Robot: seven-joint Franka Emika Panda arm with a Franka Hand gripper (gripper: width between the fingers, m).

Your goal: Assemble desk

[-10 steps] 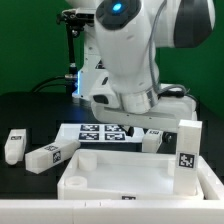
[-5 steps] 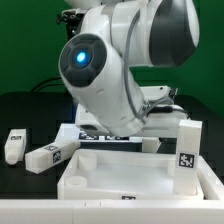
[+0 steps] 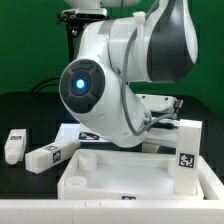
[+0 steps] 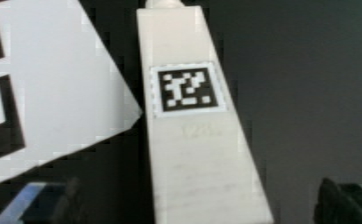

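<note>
In the wrist view a white square-section leg (image 4: 199, 140) with a black-and-white tag lies lengthwise on the black table. My gripper (image 4: 192, 205) is open and straddles it, a dark fingertip (image 4: 36, 203) apart from the leg on each side. In the exterior view the arm's body hides the gripper and most of this leg. The white tray-like desk top (image 3: 75, 172) lies at the front. One tagged leg (image 3: 187, 146) stands upright at its corner on the exterior view's right. Two more legs (image 3: 13, 146) (image 3: 48, 154) lie on the table at the exterior view's left.
The marker board (image 4: 36, 90) lies right beside the leg under my gripper, with a narrow dark gap between them. The arm's bulky white joints (image 3: 110, 85) fill the middle of the exterior view. A black stand (image 3: 68, 50) rises at the back.
The arm has swung forward and down; its blue-lit joint now sits over the marker board in the exterior view. The gripper's opening and the desk parts have not changed.
</note>
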